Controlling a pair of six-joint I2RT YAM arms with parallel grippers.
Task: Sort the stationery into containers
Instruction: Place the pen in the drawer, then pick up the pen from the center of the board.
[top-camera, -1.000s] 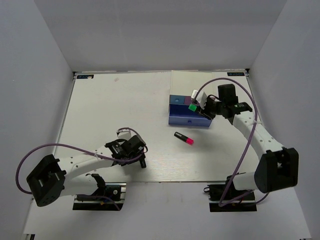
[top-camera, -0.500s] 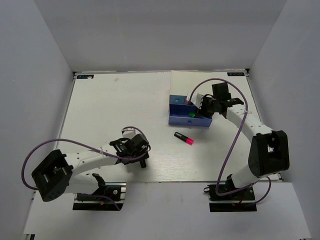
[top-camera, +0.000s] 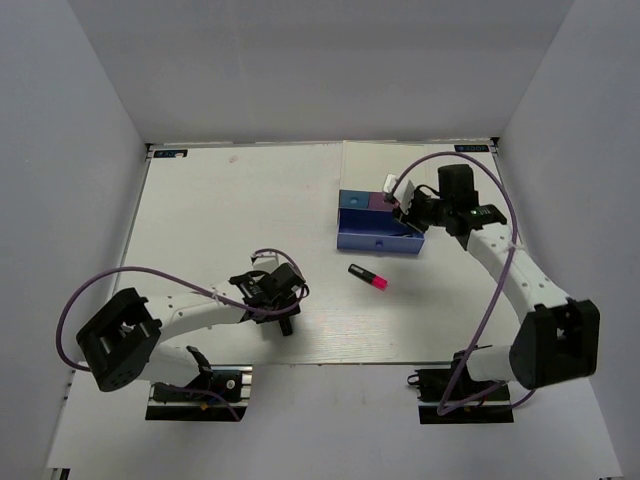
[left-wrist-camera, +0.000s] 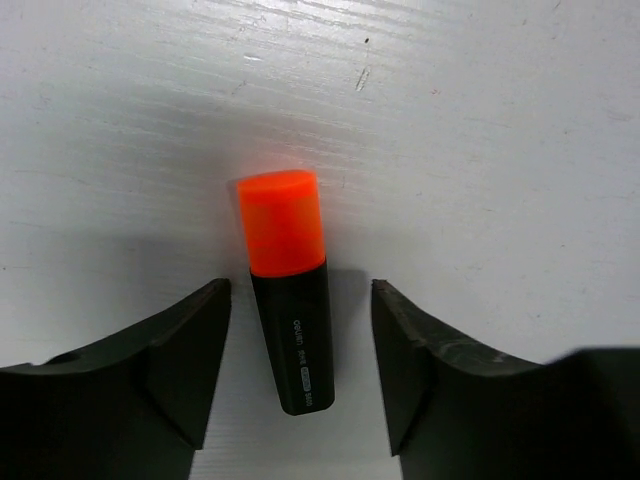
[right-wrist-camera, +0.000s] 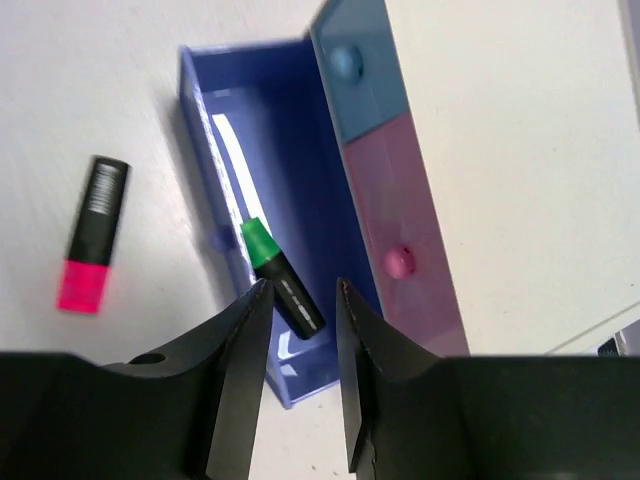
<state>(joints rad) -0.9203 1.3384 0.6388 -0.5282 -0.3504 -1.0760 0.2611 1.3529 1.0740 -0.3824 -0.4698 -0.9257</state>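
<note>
The orange-capped marker lies flat on the table between the fingers of my left gripper, which is open and straddles it without touching. In the top view that gripper is low at the near middle. The green-capped marker lies inside the pulled-out blue drawer. My right gripper is open and empty just above it, at the cabinet's right end. The pink-capped marker lies on the table in front of the cabinet, and it also shows in the right wrist view. The pink stubby item and the grey round piece are out of view.
The white-topped cabinet stands at the back right with one blue drawer open toward me. A shut blue drawer front and a shut pink drawer front face the open drawer. White walls ring the table.
The right gripper held the green marker over the blue drawer, let it go into the drawer, and has drawn back a little. The left gripper has shifted slightly right over the orange marker.
</note>
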